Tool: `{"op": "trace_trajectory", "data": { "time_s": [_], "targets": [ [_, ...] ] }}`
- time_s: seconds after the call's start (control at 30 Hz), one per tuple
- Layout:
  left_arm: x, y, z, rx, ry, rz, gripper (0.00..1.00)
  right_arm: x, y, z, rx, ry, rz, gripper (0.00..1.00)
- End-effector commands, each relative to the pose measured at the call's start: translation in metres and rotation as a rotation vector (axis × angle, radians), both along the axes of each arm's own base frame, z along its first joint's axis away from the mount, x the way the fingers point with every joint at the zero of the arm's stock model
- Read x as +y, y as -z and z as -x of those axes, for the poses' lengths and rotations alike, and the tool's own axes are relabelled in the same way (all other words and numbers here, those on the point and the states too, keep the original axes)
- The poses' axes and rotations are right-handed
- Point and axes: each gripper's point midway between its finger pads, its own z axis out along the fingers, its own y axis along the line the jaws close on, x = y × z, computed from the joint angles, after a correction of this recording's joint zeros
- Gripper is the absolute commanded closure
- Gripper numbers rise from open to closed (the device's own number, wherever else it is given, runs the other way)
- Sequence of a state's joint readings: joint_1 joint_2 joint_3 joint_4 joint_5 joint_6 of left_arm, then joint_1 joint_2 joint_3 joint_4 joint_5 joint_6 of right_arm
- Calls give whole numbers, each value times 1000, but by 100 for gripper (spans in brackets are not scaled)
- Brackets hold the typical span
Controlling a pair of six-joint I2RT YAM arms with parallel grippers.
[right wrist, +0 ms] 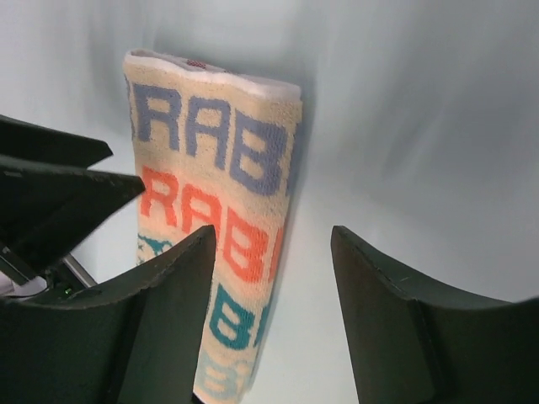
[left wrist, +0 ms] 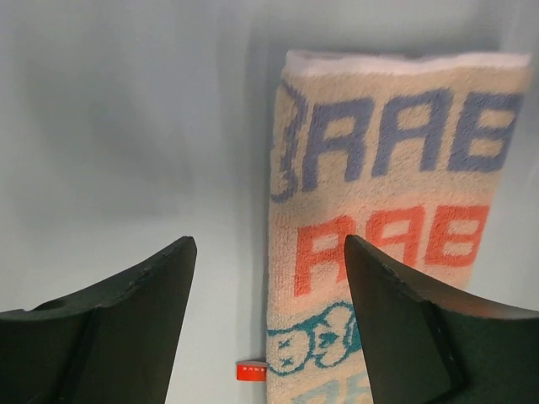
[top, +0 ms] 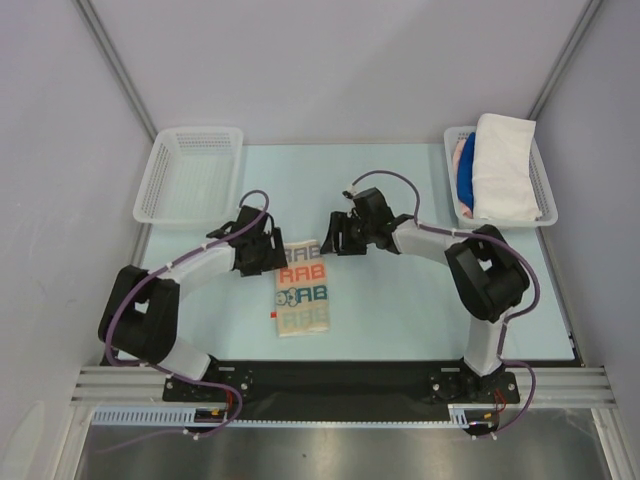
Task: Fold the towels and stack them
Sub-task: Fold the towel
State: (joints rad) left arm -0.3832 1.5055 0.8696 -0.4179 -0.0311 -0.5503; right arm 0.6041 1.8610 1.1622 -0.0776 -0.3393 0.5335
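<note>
Table (top: 420, 300) | lettered towel (top: 302, 290) between left hand (left wrist: 269, 248), right hand (right wrist: 271, 236) | both spread

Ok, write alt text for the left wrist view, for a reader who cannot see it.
A folded cream towel with grey, orange and teal letters lies flat on the pale table, a small red tag at its left edge. In the foreground the left gripper has its dark jaws open, one before bare table, the other overlapping the towel.

The cream towel (top: 302, 288) bears grey, orange and teal letters.
</note>
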Motion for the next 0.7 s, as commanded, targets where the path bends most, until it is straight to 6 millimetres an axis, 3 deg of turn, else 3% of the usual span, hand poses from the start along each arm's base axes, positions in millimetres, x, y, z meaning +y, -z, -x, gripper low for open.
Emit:
{"op": "trace_trajectory", "data": {
  "time_s": [0.0, 0.1, 0.17, 0.33, 0.43, 0.53, 0.67],
  "targets": [
    [-16, -11, -2, -59, 17, 111, 22, 20, -3, -7, -19, -69, -46, 37],
    [-17, -9, 5, -45, 18, 146, 21, 22, 5, 0, -7, -71, 3, 39],
    [-17, -8, 8, -45, 17, 161, 21, 10, 11, 1, -33, -9, 97, 39],
    [-18, 6, 20, -7, 10, 214, 23, 11, -10, 24, -114, -10, 115, 38],
    [-22, 15, 27, 26, 14, 242, 25, 12, 1, 29, -83, -20, 140, 39],
    [-20, 20, 30, 37, 2, 240, 27, 16, 10, 28, -67, -31, 139, 39],
    [-15, 20, 19, 25, -21, 199, 28, 18, 6, 6, -98, -15, 124, 39]
  ]
}}
